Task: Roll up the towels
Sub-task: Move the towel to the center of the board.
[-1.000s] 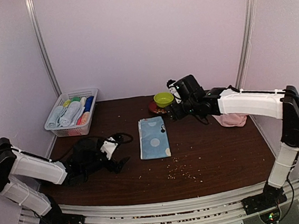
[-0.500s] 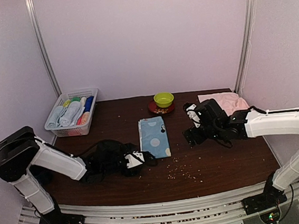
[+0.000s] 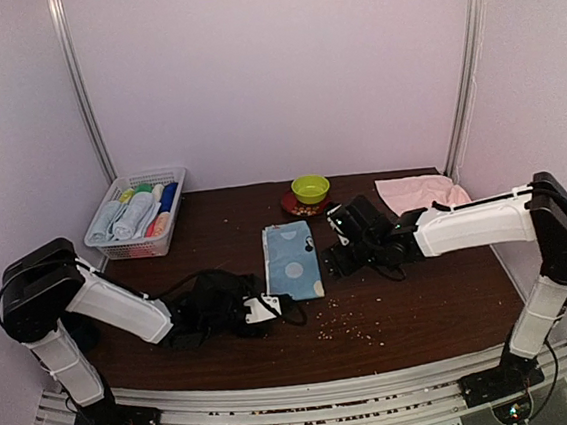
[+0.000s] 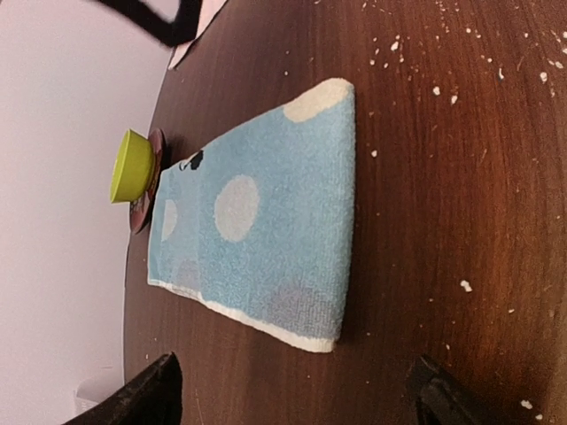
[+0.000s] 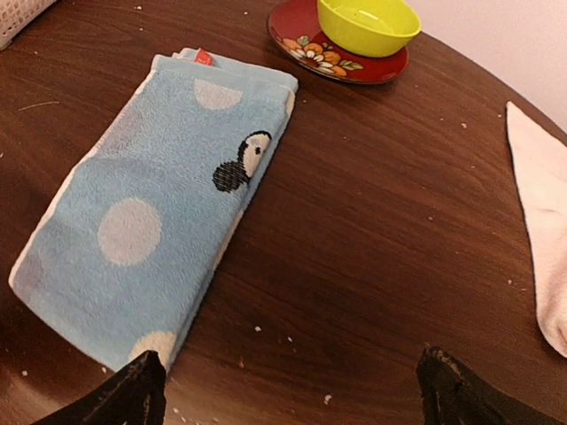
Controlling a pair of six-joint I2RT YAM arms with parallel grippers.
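Far to the left, a white mesh basket [image 3: 136,227] sits by the wall at the back of the dark wooden table [image 3: 423,300], packed with rolled cloths in several colours. Nearer the front, the left arm lies low across the table and reaches toward the middle. The left gripper [image 4: 297,400] has its jaws spread wide with nothing between them. It sits just short of the near end of the light blue towel [image 3: 292,260] and does not touch it.

That blue towel lies near the middle of the table, folded flat into a long rectangle running from near to far. It has white dots, and the right wrist view shows a small black and white figure near its far end. Pale crumbs [image 3: 340,326] are scattered on the wood in front of it and to its right.

Behind the towel, a lime green bowl [image 3: 310,187] stands on a red plate [image 3: 295,206] with a flower pattern.

Right of the towel, the right arm stretches in from the side. The right gripper [image 5: 288,391] is just beside the towel's right edge, jaws fully apart and holding nothing.

Farther right, the pale pink towel [image 3: 422,192] lies unrolled at the back right corner, well apart from both grippers.
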